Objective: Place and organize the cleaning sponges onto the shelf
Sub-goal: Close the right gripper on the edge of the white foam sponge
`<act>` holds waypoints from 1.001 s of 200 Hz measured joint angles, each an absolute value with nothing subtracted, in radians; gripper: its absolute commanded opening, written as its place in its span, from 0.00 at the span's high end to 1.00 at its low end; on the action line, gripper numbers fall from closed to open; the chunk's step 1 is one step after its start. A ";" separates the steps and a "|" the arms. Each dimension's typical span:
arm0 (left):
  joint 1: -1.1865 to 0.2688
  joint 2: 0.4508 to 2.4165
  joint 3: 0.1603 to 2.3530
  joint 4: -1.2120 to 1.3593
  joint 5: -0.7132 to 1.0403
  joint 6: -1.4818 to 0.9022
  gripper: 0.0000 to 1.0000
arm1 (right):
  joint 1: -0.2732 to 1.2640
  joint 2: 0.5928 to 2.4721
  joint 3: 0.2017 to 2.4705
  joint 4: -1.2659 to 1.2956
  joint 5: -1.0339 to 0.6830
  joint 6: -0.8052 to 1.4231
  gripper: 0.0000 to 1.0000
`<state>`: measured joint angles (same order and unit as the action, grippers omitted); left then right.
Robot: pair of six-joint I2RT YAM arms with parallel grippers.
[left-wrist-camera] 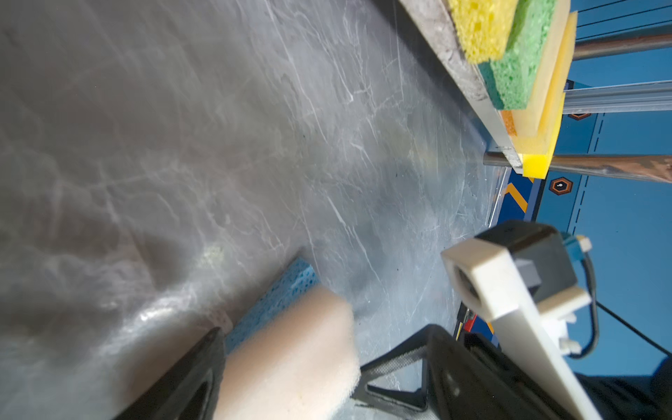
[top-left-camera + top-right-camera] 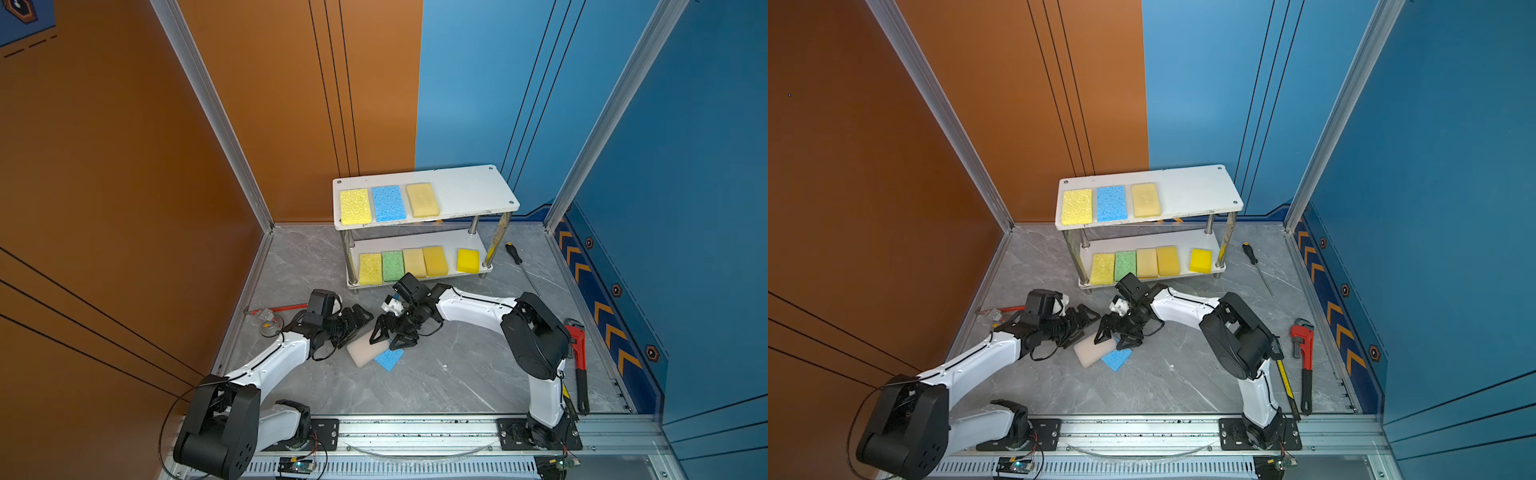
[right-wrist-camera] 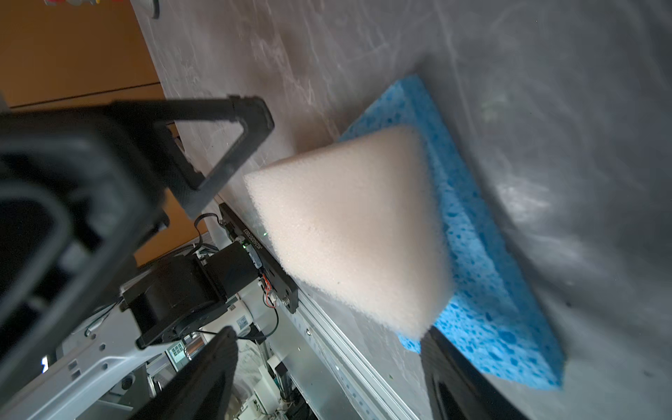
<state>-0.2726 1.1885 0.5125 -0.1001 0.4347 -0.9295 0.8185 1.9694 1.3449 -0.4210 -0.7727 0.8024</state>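
Wide-open jaws on left gripper and right gripper; between both pairs, whitish-pink rectangular foam sponge, atop blue porous sponge.

The marbled tabletop bears the shelf, blue sponge and wrench.
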 measured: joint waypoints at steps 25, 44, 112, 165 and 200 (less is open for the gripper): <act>-0.306 1.125 0.461 -0.099 0.419 -0.967 0.18 | 0.813 1.969 1.343 -0.402 -0.747 0.821 0.21; -0.310 1.075 0.438 -0.101 0.411 -0.995 0.21 | 0.810 1.965 1.326 -0.389 -0.725 0.830 0.22; -0.350 0.852 0.344 -0.146 0.373 -1.098 0.27 | 0.845 1.892 1.293 -0.462 -0.662 0.802 0.27; -0.363 0.760 0.288 -0.207 0.358 -1.149 0.31 | 0.898 1.890 1.301 -0.487 -0.645 0.801 0.34; -0.363 0.741 0.276 -0.229 0.358 -1.161 0.31 | 0.913 1.932 1.348 -0.497 -0.627 0.793 0.39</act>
